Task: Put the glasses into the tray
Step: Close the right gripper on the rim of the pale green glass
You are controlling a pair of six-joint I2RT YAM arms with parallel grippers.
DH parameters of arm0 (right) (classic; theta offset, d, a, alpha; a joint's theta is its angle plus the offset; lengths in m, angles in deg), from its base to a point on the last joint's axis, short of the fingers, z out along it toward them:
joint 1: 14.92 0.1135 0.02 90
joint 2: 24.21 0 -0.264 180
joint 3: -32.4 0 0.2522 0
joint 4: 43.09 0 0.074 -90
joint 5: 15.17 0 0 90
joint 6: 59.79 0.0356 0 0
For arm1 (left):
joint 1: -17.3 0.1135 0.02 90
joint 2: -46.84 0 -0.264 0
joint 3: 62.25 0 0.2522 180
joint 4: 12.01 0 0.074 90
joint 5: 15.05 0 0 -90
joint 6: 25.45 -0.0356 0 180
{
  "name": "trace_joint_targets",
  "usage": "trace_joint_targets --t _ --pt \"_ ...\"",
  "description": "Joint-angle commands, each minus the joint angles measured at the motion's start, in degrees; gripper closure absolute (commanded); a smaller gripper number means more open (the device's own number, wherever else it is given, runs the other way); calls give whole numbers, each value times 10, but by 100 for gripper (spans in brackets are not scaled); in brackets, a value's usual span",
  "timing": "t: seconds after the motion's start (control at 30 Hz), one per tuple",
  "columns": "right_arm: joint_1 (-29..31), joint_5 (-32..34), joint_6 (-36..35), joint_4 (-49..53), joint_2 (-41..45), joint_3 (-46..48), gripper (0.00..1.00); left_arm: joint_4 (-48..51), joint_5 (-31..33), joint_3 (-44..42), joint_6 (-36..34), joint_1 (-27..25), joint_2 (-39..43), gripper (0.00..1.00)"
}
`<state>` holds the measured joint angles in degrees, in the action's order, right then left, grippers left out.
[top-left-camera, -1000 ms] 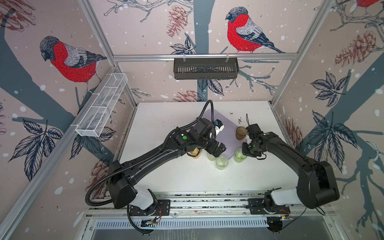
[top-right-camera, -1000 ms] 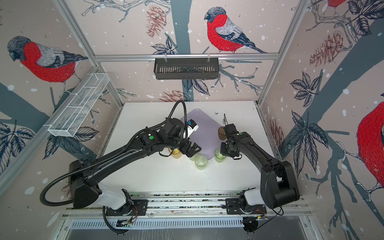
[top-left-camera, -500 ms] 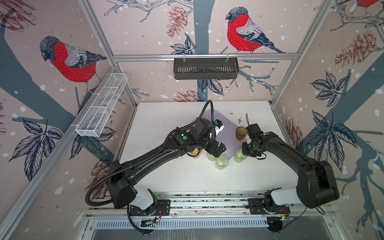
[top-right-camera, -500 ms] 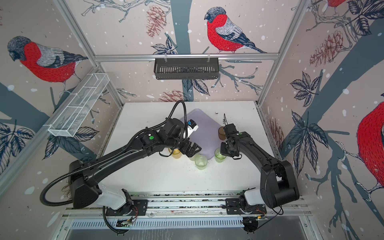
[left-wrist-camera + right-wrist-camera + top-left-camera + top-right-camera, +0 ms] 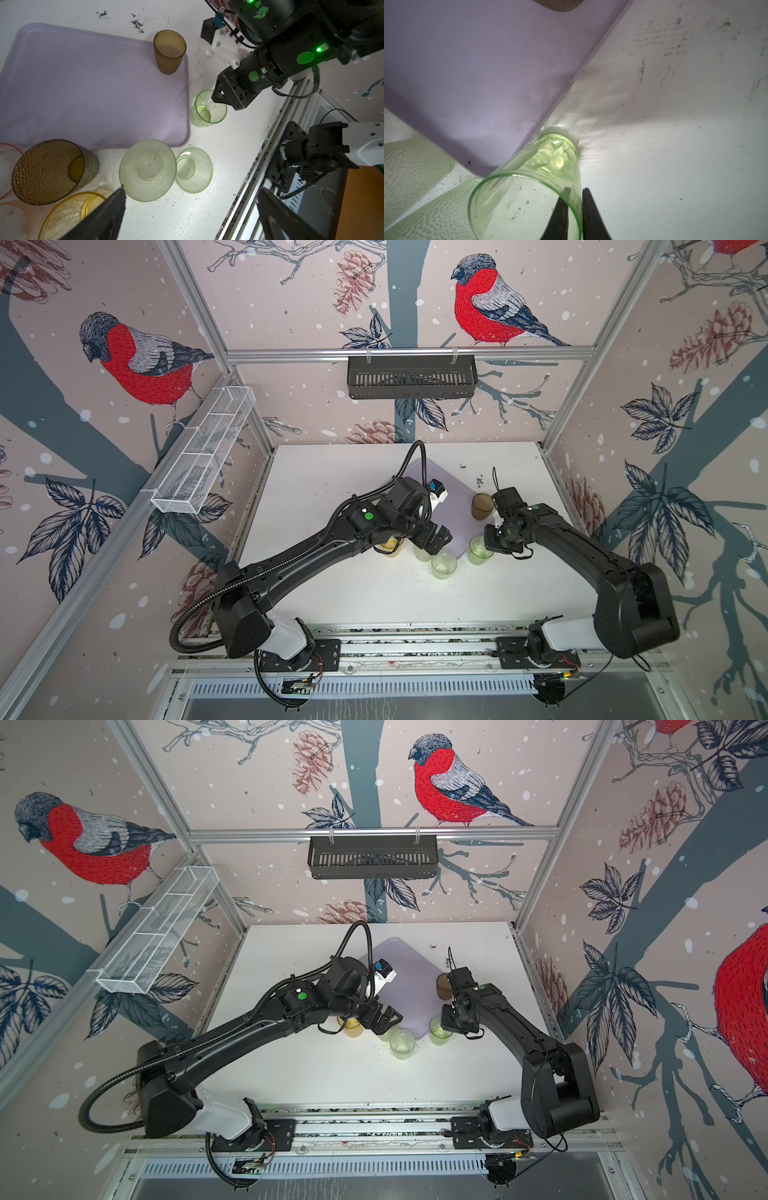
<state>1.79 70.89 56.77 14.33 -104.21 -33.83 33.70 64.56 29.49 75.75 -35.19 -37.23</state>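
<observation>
Left gripper (image 5: pixel 438 543): fingers wide apart, over pale frosted dimpled tumblers (image 5: pixel 147 170). Right gripper (image 5: pixel 576 190): fingers pinching one wall of smooth translucent green tumbler (image 5: pixel 546 162), just beside flat lilac tray (image 5: pixel 83 83). Risk: the one-wall pinch may let it tilt, slip or snag the rim. Farther: dimpled brown tumbler (image 5: pixel 169 55) in tray corner.

L jaws wide, R jaws narrow

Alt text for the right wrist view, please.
The right end effector pinches the rim of a green glass, one finger inside, one outside. The glass stands on the white table beside the lilac tray, with two frosted glasses nearby.
</observation>
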Motion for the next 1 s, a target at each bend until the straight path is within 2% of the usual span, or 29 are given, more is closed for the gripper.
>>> trace_joint_targets --t 0.0,0.97 --pt "0 7 -4 12 4 -1 84 -17 1 -1 2 0 4 2" --pt "0 18 -1 19 20 2 92 -17 -1 -2 0 0 13 2"
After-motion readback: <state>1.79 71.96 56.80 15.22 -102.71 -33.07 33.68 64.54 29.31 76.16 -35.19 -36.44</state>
